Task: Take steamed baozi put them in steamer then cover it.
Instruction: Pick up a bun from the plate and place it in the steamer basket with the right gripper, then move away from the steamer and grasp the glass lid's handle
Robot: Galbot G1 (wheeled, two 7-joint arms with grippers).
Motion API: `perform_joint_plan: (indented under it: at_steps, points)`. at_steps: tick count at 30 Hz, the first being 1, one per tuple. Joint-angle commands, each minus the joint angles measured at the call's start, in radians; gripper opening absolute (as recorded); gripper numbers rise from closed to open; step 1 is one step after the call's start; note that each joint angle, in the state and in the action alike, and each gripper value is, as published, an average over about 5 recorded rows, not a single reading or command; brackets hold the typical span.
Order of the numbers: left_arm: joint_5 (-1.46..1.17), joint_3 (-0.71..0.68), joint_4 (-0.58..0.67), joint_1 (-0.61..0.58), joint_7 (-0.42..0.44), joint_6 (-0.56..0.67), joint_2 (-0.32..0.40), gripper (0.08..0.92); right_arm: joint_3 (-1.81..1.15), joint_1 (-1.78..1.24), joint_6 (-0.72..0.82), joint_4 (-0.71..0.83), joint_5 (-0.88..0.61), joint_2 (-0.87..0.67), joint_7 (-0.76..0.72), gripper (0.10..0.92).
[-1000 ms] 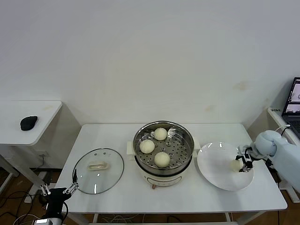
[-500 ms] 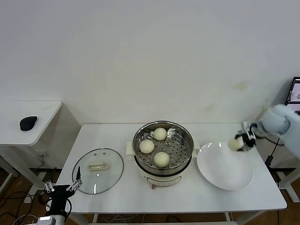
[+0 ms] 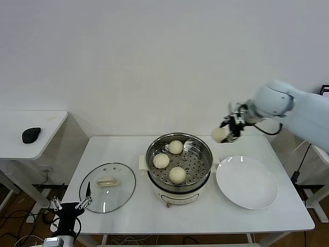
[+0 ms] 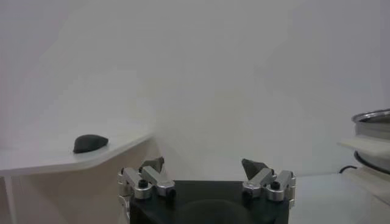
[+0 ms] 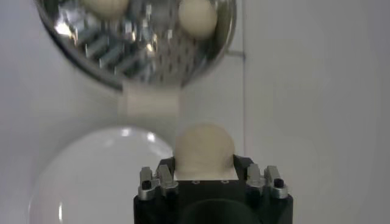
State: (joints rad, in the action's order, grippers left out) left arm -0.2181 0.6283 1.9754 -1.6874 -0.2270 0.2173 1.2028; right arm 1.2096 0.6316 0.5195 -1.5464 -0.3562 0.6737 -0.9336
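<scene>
The steel steamer [image 3: 179, 163] stands mid-table on its cream base and holds three cream baozi [image 3: 177, 174] on its perforated tray. My right gripper [image 3: 226, 132] is shut on the fourth baozi [image 3: 220, 134] and holds it in the air, just right of the steamer's far rim. In the right wrist view that baozi [image 5: 204, 148] sits between the jaws, with the steamer [image 5: 134, 36] beyond. The glass cover [image 3: 108, 187] with its cream handle lies flat on the table left of the steamer. My left gripper [image 3: 70, 207] is open and empty, low by the table's front left corner.
A bare white plate [image 3: 247, 181] lies right of the steamer. A side table [image 3: 32, 128] with a black mouse [image 3: 31, 135] stands at far left. The wall runs behind the table.
My right gripper has lifted the baozi off the plate and carried it up and left, from the plate's right edge to beside the steamer's far rim. The left arm has barely moved.
</scene>
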Motion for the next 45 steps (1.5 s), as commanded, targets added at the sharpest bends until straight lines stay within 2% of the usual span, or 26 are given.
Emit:
perform_joint_plan:
  at_steps: [1, 9, 17, 27, 30, 36, 42, 45]
  points:
    - [0.000, 0.006, 0.000, 0.000, 0.000, 0.000, 0.006, 0.823, 0.123, 0.027, 0.199, -0.014, -0.266, 0.228, 0.149, 0.602]
    - [0.000, 0.017, -0.010, -0.006, -0.002, 0.011, 0.008, 0.823, 0.114, -0.091, 0.209, 0.068, -0.239, 0.281, 0.190, 0.603]
    - [0.000, 0.024, -0.015, -0.006, -0.002, 0.015, 0.005, 0.823, 0.095, -0.182, 0.208, 0.107, -0.157, 0.283, 0.190, 0.602]
    - [0.000, 0.020, -0.021, 0.000, -0.003, 0.016, 0.005, 0.823, 0.070, -0.214, 0.208, 0.125, -0.124, 0.288, 0.191, 0.602]
    - [0.000, 0.019, -0.024, 0.001, -0.003, 0.017, 0.006, 0.823, 0.060, -0.212, 0.207, 0.122, -0.117, 0.277, 0.191, 0.637]
    - [0.001, 0.017, -0.023, 0.004, -0.002, 0.016, 0.005, 0.823, 0.032, -0.173, 0.208, 0.069, -0.127, 0.226, 0.177, 0.790]
    - [0.002, 0.015, -0.025, 0.008, -0.001, 0.014, 0.003, 0.823, -0.024, -0.118, 0.197, -0.071, -0.150, 0.096, 0.197, 0.822]
    - [0.001, 0.012, -0.025, 0.008, 0.004, 0.014, 0.001, 0.823, -0.087, -0.163, 0.145, -0.149, -0.179, -0.018, 0.269, 0.823]
